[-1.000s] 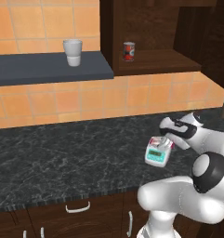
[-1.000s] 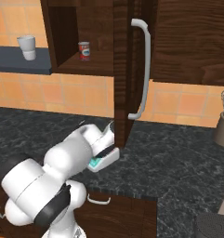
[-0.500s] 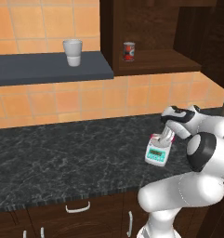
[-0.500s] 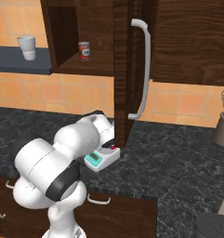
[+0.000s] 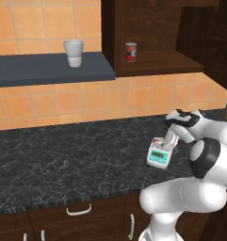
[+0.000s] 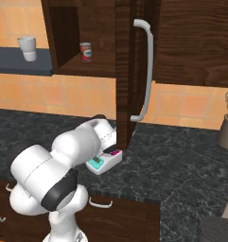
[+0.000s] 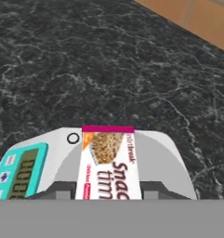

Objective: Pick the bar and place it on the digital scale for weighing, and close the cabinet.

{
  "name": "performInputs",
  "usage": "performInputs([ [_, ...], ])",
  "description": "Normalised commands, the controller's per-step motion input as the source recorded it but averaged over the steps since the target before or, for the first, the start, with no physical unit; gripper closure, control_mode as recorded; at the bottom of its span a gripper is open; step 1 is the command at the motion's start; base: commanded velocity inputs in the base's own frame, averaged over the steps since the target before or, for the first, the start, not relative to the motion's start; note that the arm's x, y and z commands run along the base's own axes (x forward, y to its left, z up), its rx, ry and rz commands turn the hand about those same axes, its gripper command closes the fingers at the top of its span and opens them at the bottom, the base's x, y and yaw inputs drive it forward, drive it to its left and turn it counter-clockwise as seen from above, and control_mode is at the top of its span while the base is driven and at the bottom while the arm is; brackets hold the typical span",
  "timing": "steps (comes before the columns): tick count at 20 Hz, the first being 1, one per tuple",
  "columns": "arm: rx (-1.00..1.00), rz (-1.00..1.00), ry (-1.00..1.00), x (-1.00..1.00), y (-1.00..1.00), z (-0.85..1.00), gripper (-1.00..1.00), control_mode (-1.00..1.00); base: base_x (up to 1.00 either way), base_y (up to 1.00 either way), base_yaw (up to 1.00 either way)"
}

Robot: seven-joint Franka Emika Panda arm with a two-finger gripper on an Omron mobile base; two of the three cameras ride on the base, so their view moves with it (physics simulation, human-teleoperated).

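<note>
The bar [image 7: 108, 162], a pink and white snack packet, lies flat just over the pale round plate of the digital scale [image 7: 167, 162]. My gripper [image 7: 108, 193] is shut on the bar, one dark finger against each long side. The scale's teal display faces left in the hand view. From the left base view the gripper [image 5: 167, 142] points down onto the scale [image 5: 158, 158] on the dark counter. The dark brown cabinet [image 6: 122, 71] above stands with its door open, its silver bar handle [image 6: 146, 71] edge-on to the right base view.
A red-labelled can [image 5: 130, 52] stands inside the open cabinet. A white cup [image 5: 73, 52] sits on the dark blue shelf [image 5: 49, 68]. A utensil holder [image 6: 227, 127] is at the counter's far right. Drawers with curved handles [image 5: 79, 209] run below the counter edge.
The arm has swung its elbow round and the hand has risen a little and tipped more upright over the scale, still holding the bar. Scale, cabinet door, can and cup have not moved.
</note>
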Motion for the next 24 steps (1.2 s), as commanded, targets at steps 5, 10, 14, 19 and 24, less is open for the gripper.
performInputs([
  [5,0.0,0.0,-0.01,0.15,0.18,0.0,1.0,-1.0,0.0,0.0,0.0],
  [10,0.03,0.09,0.0,0.13,-0.31,0.0,-1.0,-1.0,0.0,0.0,0.0],
  [14,0.0,0.1,-0.01,-0.09,-0.16,0.0,-1.0,-1.0,0.0,0.0,0.0],
  [19,0.0,0.04,-0.08,-0.11,0.09,0.14,-1.0,-1.0,0.0,0.0,0.0],
  [24,0.03,0.02,-0.22,-0.37,0.68,0.33,-1.0,-1.0,0.0,0.0,0.0],
])
